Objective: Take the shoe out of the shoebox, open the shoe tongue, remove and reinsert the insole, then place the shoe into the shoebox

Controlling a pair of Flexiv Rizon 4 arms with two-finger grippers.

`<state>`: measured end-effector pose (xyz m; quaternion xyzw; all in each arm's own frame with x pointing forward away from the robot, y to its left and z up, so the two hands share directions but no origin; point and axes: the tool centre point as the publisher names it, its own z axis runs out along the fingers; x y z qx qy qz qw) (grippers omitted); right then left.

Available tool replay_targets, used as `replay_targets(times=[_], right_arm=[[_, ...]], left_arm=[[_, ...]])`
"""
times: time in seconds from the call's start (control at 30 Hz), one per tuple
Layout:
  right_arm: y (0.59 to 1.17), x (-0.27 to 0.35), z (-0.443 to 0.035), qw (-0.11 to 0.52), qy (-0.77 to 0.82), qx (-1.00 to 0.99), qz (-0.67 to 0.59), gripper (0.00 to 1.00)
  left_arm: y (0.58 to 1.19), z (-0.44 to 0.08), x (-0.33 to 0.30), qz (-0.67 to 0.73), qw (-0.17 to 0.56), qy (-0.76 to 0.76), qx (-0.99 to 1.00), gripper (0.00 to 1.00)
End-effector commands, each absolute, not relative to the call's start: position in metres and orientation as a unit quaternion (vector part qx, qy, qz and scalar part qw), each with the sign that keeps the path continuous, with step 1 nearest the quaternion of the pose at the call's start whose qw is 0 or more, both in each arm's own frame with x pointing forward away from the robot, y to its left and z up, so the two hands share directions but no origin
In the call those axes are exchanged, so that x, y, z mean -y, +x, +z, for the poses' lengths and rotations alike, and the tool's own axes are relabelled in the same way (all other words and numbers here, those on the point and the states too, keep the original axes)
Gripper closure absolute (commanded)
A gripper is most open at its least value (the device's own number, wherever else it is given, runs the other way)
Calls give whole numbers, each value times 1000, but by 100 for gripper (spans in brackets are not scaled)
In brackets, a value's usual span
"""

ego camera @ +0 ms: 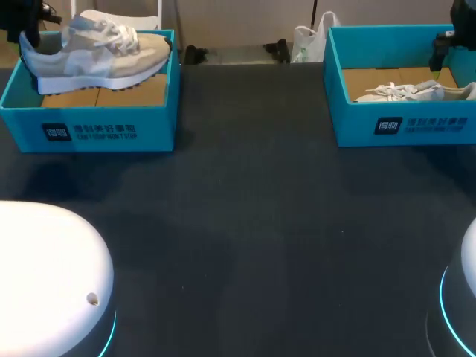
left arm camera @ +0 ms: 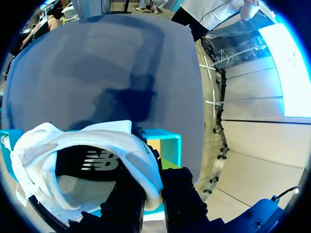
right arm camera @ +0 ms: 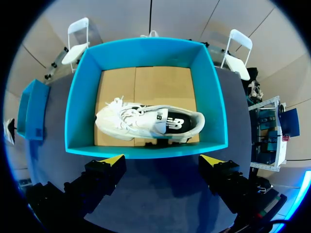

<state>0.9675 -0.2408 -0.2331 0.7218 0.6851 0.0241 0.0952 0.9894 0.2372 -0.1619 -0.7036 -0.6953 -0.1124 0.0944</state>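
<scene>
Early yet — left pincer [left arm camera: 154,194] clamps the shoe [ego camera: 97,50] by its heel above the shoebox [ego camera: 89,126]; right pincer [right arm camera: 163,162] gapes wide — tongue, insole, return pending.

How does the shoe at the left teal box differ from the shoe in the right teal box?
The left white-and-beige sneaker hangs above the left teal shoebox, held at the heel by the left gripper; the right white sneaker lies inside the right teal shoebox, untouched. Both are pale lace-up sneakers.
</scene>
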Motion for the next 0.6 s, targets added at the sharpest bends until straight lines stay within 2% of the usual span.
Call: replay_targets(times=[0.03,0.6], right_arm=[[968,241,-233,94,722,-685,24,0],[968,241,-233,94,722,-685,24,0]], left_arm=[[960,-157,-222,-139,72,-702,695,100],[874,-173,-162,-172,71,-687,702,100]])
